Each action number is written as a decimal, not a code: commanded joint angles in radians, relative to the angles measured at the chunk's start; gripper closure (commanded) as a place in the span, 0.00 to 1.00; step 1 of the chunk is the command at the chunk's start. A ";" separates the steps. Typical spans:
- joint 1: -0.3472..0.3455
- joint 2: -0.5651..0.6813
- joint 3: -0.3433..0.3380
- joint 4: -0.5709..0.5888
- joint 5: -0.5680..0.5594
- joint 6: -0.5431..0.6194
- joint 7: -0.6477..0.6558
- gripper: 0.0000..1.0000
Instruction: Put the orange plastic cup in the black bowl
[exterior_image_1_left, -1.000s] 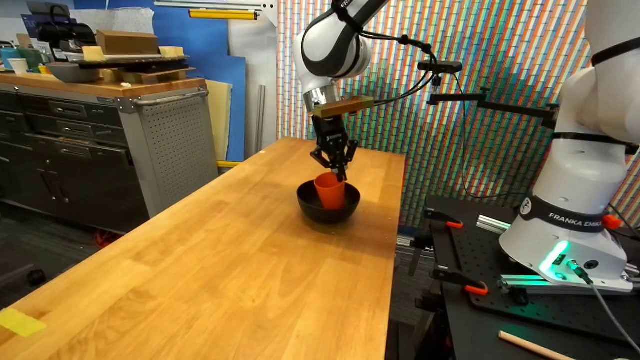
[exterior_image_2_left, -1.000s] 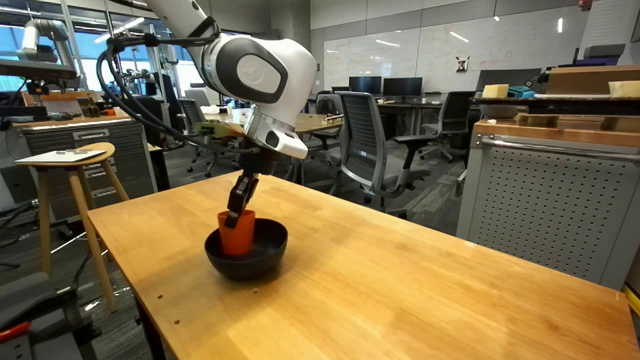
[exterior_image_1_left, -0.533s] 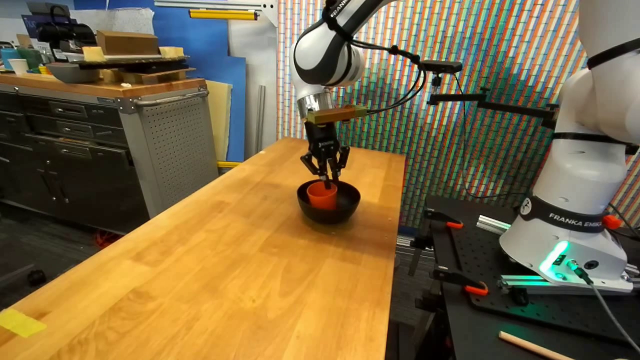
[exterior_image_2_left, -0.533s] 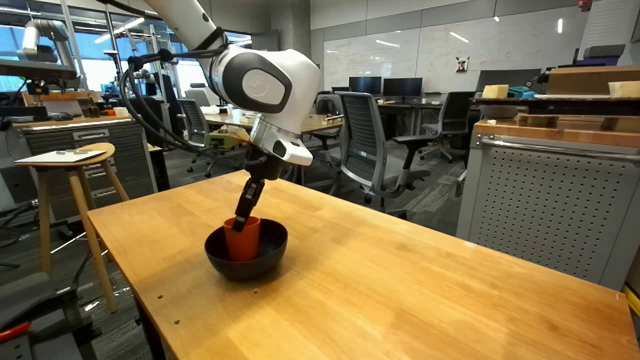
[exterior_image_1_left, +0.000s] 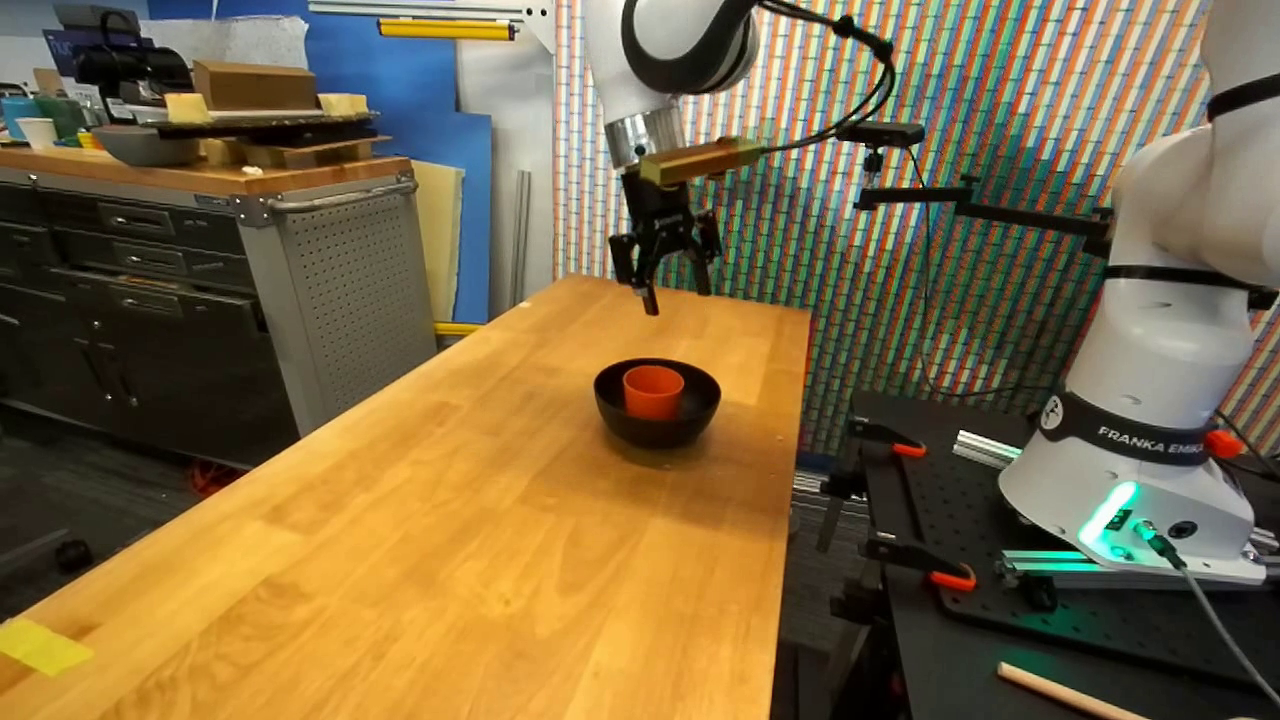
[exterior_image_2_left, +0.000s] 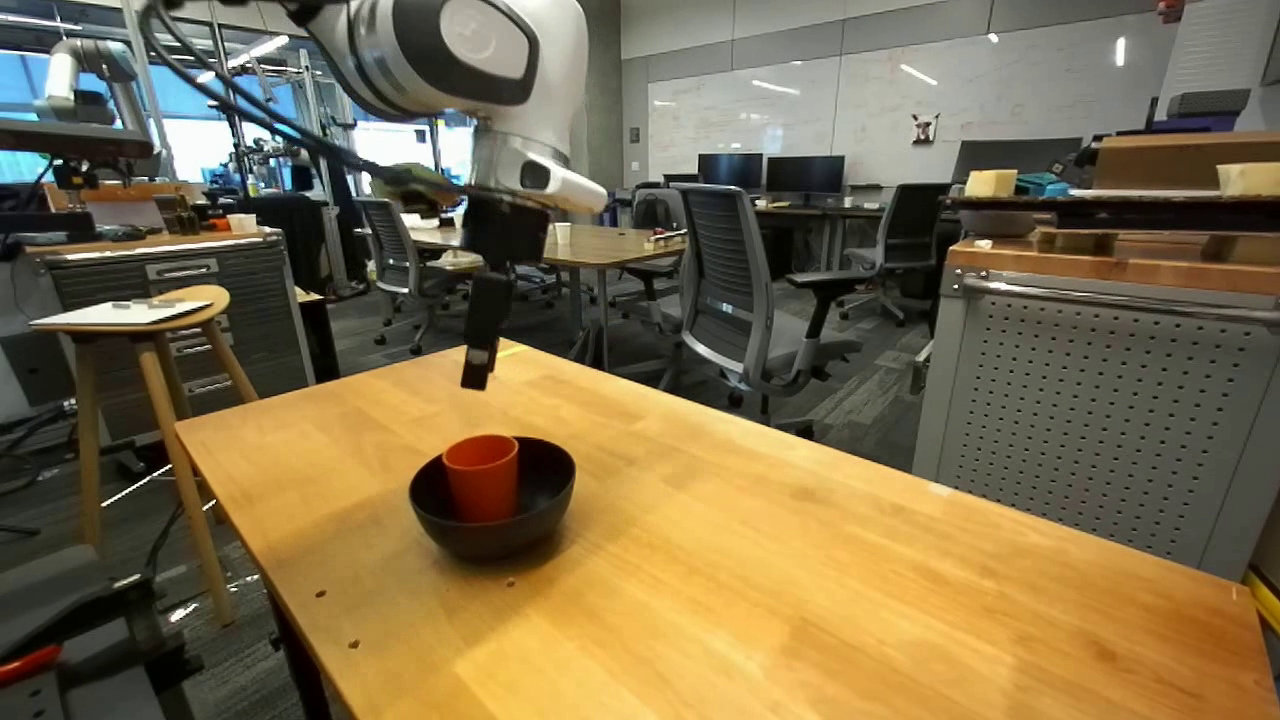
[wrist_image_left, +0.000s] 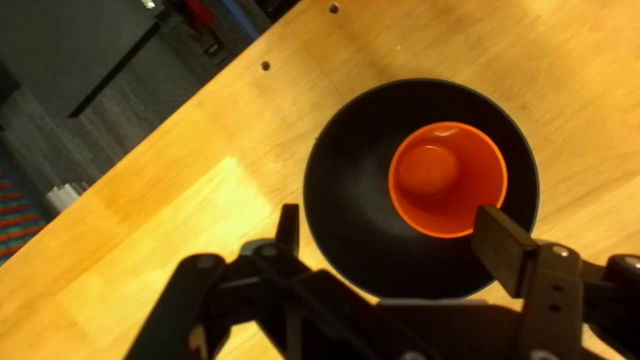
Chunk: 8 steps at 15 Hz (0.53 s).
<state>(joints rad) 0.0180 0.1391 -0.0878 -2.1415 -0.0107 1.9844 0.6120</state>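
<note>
The orange plastic cup (exterior_image_1_left: 653, 403) stands inside the black bowl (exterior_image_1_left: 657, 432) on the wooden table. From above, in the wrist view, the cup (wrist_image_left: 450, 175) is upright with its mouth up, off-centre within the bowl (wrist_image_left: 350, 200). In both exterior views my gripper (exterior_image_1_left: 677, 298) hangs above the bowl, apart from cup and bowl. Its jaws stand wide apart and hold nothing. One of its fingers (wrist_image_left: 502, 247) overlaps the cup's rim in the wrist picture only because it is nearer the camera.
The wooden table (exterior_image_2_left: 800, 560) carries the bowl close to one of its long edges. A grey cabinet (exterior_image_1_left: 340, 270) stands past the opposite side. The robot's base (exterior_image_1_left: 1130, 480) sits on a separate black table. A wooden stool (exterior_image_2_left: 205, 305) is beyond the table's end.
The cup was lowered deeper into the bowl and let go. My gripper has opened and risen well above it. The bowl has stayed in place.
</note>
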 joint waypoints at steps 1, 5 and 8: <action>0.052 -0.171 0.060 -0.017 -0.153 -0.203 0.032 0.00; 0.090 -0.216 0.164 0.049 -0.180 -0.394 -0.068 0.00; 0.086 -0.217 0.189 0.040 -0.161 -0.375 -0.055 0.00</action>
<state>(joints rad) 0.1151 -0.0781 0.0911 -2.1025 -0.1722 1.6102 0.5578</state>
